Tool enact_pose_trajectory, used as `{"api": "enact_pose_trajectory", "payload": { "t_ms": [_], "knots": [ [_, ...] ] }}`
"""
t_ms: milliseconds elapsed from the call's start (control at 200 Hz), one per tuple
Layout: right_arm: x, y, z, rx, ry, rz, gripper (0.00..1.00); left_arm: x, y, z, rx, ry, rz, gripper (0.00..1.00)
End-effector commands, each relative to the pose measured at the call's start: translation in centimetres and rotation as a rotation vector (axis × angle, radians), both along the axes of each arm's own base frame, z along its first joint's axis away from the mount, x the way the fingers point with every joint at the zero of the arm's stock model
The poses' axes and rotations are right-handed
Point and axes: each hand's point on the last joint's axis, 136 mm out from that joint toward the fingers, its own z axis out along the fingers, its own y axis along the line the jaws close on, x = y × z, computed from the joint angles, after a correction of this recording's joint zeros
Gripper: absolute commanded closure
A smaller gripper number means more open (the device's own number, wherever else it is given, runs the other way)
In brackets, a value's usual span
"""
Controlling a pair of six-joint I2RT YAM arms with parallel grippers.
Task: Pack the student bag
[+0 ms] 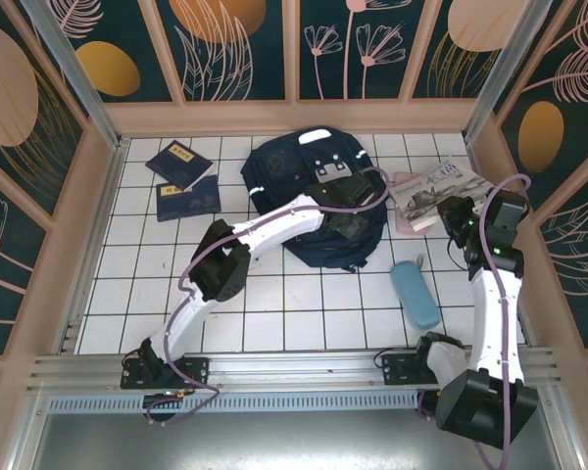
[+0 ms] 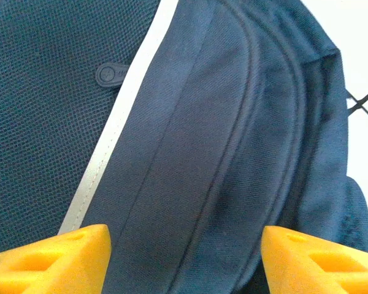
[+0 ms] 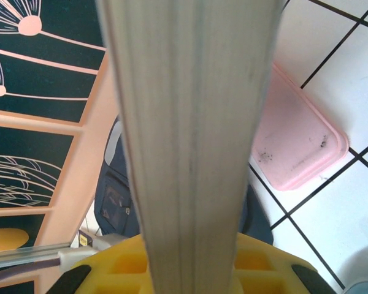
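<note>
The student bag point(image 1: 309, 191), dark navy with white reflective stripes, lies at the back middle of the tiled floor. My left gripper point(image 1: 345, 217) hangs low over the bag's right side. In the left wrist view its yellow fingertips point(image 2: 80, 257) stand wide apart above the navy fabric point(image 2: 221, 153) beside a white stripe, so my left gripper point(image 2: 184, 263) is open. My right gripper point(image 1: 458, 211) is shut on a thick magazine point(image 1: 439, 188), held to the right of the bag. The magazine's pale page edges point(image 3: 190, 122) run up from between the yellow jaws of my right gripper point(image 3: 193, 269).
Two navy booklets point(image 1: 181, 162) point(image 1: 188, 199) with yellow labels lie at the back left. A pink flat case point(image 1: 404, 213) point(image 3: 294, 144) rests under the magazine. A light blue pencil case point(image 1: 415, 292) lies in front of it. Patterned walls close in the sides and back.
</note>
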Motion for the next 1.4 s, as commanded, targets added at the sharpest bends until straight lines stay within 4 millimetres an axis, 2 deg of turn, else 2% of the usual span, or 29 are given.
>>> {"api": "enact_pose_trajectory", "payload": {
  "t_ms": [0,245,345,410,526,676,916,1006,1081,1236,1311,1396],
  "knots": [
    [0.4,0.5,4.0,-0.043,-0.163,0.05,1.0,0.6,1.1,-1.5,0.102,-0.019,-0.016,0.37],
    [0.3,0.9,4.3,-0.025,-0.175,0.066,0.99,2.3,1.5,-2.6,0.151,-0.093,0.029,0.51],
    [0.2,1.0,4.3,-0.023,-0.176,0.068,0.99,3.1,1.9,-2.5,0.172,-0.132,0.051,0.59],
    [0.1,1.0,4.2,-0.028,-0.173,0.065,0.99,3.6,2.2,-1.9,0.183,-0.165,0.075,0.68],
    [-0.1,0.7,4.2,-0.041,-0.169,0.052,0.99,4.2,2.2,0.0,0.161,-0.212,0.087,0.78],
    [-0.4,0.3,4.4,-0.073,-0.166,0.032,0.99,4.7,2.7,3.4,0.138,-0.294,0.101,0.88],
    [-1.1,0.3,5.4,-0.133,-0.17,0.049,0.99,5.8,4.4,11.3,0.062,-0.483,0.152,0.94],
    [-1.5,0.6,5.7,-0.148,-0.173,0.07,0.99,6.3,5.4,13.6,0.045,-0.54,0.194,0.96],
    [-1.7,1.3,6.2,-0.148,-0.193,0.109,0.99,6.6,6.0,15.1,0.025,-0.572,0.221,0.96],
    [-2.6,4.5,8.4,-0.083,-0.307,0.276,0.99,7.2,6.4,17.7,-0.028,-0.626,0.265,0.97],
    [-3.3,5.8,9.1,-0.042,-0.348,0.335,0.99,7.5,6.3,18.2,-0.047,-0.637,0.276,0.97],
    [-3.6,6.5,8.8,0.006,-0.356,0.361,0.98,7.7,6.0,18.5,-0.062,-0.646,0.281,0.97]
  ]
}}
